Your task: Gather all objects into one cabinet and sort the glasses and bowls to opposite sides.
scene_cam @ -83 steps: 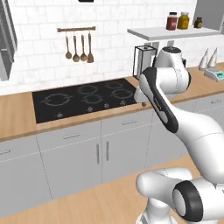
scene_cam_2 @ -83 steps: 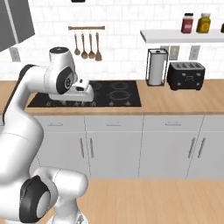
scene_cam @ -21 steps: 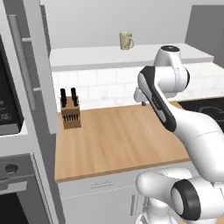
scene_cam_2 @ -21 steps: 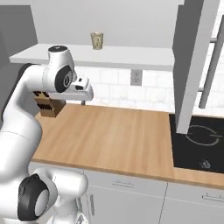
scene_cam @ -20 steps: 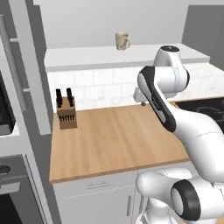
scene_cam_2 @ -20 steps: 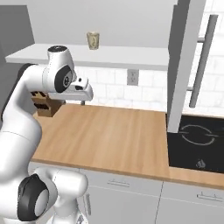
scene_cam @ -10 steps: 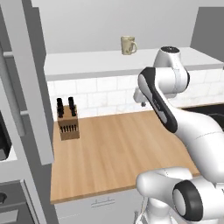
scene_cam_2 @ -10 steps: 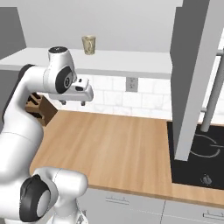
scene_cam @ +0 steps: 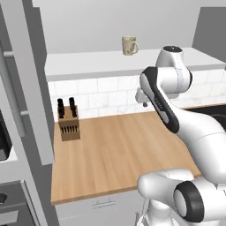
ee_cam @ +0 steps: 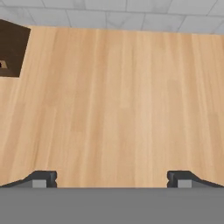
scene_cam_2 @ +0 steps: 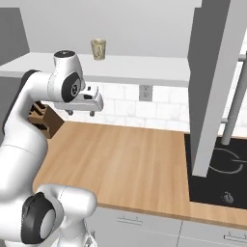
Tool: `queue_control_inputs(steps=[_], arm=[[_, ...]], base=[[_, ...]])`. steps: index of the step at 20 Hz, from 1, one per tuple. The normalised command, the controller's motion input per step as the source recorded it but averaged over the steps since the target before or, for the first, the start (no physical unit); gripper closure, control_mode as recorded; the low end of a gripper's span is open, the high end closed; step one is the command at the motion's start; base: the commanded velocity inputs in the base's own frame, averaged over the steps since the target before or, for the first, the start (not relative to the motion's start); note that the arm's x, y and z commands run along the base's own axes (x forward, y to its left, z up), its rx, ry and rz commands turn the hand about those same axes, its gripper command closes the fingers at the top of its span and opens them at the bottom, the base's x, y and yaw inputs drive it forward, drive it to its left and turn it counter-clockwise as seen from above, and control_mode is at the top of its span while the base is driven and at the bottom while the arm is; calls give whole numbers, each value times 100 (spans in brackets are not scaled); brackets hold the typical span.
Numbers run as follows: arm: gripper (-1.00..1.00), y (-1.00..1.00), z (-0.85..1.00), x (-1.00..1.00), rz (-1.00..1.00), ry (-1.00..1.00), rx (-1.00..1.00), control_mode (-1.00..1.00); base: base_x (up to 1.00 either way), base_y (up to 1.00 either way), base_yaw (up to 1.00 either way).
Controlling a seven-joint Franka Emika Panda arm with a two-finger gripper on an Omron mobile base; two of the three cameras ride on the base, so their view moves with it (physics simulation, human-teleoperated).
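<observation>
The arm [scene_cam: 176,119] consists of glossy white rounded link housings separated by dark grey to black joint bands. At the lower right of the left base view, a large bulbous white base segment carries 1 circular black joint ring with a grey inner cap. A black band runs along the edge of the upper link. In the right base view, the wrist housing at upper left has a dark round end cap with a grey disc on its side. The gripper [scene_cam_2: 81,112] body is a white rectangular block with 2 small dark finger tips [ee_cam: 41,179].
</observation>
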Motion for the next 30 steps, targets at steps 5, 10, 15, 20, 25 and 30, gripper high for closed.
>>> queue_control_inputs(steps=[5,10,15,20,25,30], arm=[[-100,0,0,0,0,0,0,100],[-100,0,0,0,0,0,0,100],[-100,3,-1,6,0,-4,1,-100],[-100,0,63,2,0,-45,1,-100],[-100,0,65,10,1,-37,4,-100],[-100,0,65,0,5,-42,0,-100]], base=[[0,0,0],[0,0,0],[1,3,0],[0,0,0],[0,0,0],[0,0,0]])
